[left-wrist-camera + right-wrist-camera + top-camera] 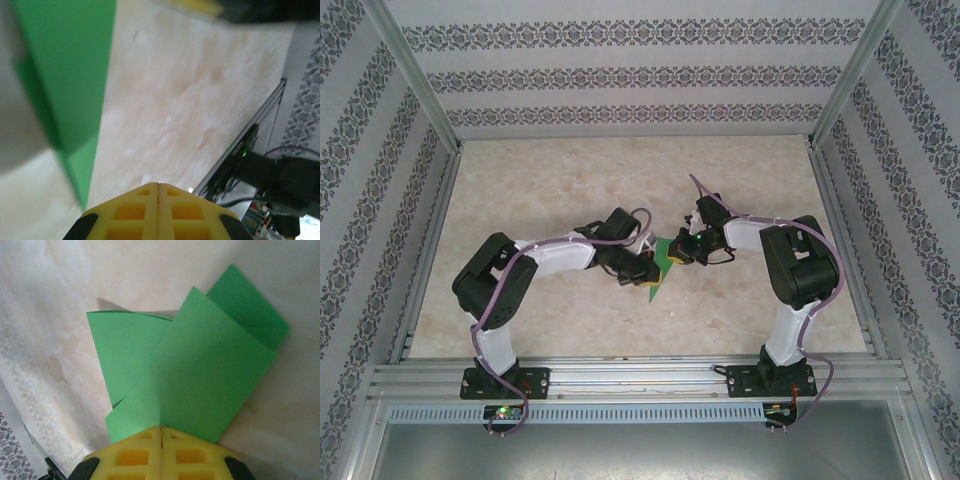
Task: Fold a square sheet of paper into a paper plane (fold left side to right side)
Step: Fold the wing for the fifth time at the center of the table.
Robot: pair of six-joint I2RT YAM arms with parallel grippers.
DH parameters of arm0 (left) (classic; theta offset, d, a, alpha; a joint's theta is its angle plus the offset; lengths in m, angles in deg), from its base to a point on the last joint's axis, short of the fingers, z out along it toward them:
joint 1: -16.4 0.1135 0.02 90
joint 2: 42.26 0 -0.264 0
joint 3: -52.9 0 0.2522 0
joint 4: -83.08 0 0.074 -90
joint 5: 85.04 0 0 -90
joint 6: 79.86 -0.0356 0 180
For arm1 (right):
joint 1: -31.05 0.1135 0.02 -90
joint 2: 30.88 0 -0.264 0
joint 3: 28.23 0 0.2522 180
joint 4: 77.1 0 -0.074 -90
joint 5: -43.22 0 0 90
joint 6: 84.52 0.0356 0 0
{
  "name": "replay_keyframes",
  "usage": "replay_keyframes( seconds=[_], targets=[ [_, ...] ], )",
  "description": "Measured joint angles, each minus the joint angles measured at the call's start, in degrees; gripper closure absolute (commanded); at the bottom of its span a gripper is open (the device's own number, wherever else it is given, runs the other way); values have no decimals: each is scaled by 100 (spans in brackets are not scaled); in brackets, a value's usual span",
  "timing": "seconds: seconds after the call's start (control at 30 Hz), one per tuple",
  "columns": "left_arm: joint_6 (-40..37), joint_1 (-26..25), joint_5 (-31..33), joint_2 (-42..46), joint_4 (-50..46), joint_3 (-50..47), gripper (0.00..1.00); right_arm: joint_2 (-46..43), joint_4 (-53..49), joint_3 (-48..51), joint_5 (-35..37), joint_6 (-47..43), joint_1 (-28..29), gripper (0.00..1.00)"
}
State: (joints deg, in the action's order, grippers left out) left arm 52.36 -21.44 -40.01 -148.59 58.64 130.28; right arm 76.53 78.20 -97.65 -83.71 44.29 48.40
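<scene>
The square sheet of paper is bright green and folded into overlapping layers, and it lies mid-table between my two grippers. In the right wrist view the paper fans out from the tips of my right gripper. That gripper is shut, with a crease running straight into the seam of its jaws. One flap at the upper left casts a shadow on the table. My left gripper is shut with nothing in it, and the paper lies close beside it. From above, the left gripper and right gripper flank the paper closely.
The beige marbled table is boxed in by patterned walls and aluminium posts. A metal rail runs along the near edge. The left arm's base stands beyond the left gripper in its wrist view.
</scene>
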Motion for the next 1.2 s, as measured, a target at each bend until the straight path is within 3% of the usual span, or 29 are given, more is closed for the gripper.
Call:
replay_keyframes(
  seconds=[0.3,0.63,1.2],
  targets=[
    [-50,83,282,-1082,-118,614,100,0,4,0,-2,4,4,100],
    [-175,85,422,-984,-44,455,100,0,39,0,-61,20,-76,100],
    [-59,83,411,-787,304,74,100,396,-203,-680,15,-313,-1165,100]
  ],
)
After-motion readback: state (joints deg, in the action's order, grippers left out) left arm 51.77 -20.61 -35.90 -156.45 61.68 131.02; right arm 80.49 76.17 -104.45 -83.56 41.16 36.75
